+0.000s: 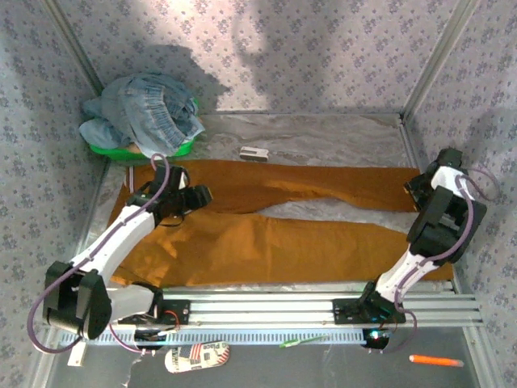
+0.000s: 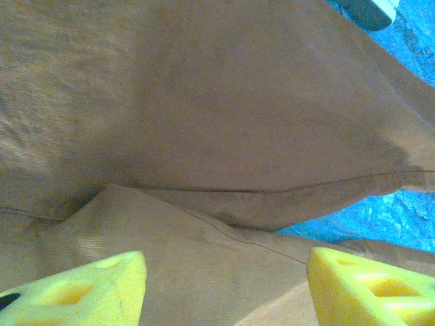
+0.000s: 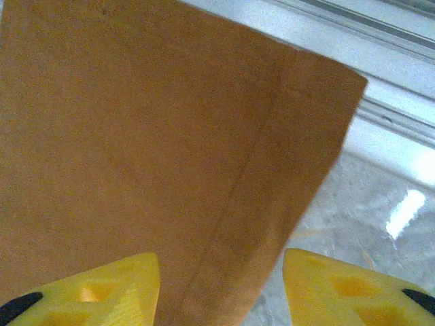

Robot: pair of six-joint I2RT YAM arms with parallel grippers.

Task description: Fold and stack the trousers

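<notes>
Jaws wide on both, nothing held: left gripper (image 2: 224, 288) at nine o'clock, right gripper (image 3: 221, 288) at three, over the trousers (image 1: 266, 242); a shallow bite risks pinching one layer only.

Left arm (image 1: 121, 230) hides part of the trousers (image 1: 266, 250) at the waist. Small white thing (image 1: 254, 153) past them, too tiny to tell.

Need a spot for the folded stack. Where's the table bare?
Bare: back strip of table between basket and right wall, bar a small grey block; thin wedge between the legs of the trousers. Crowded: they cover the rest.
</notes>
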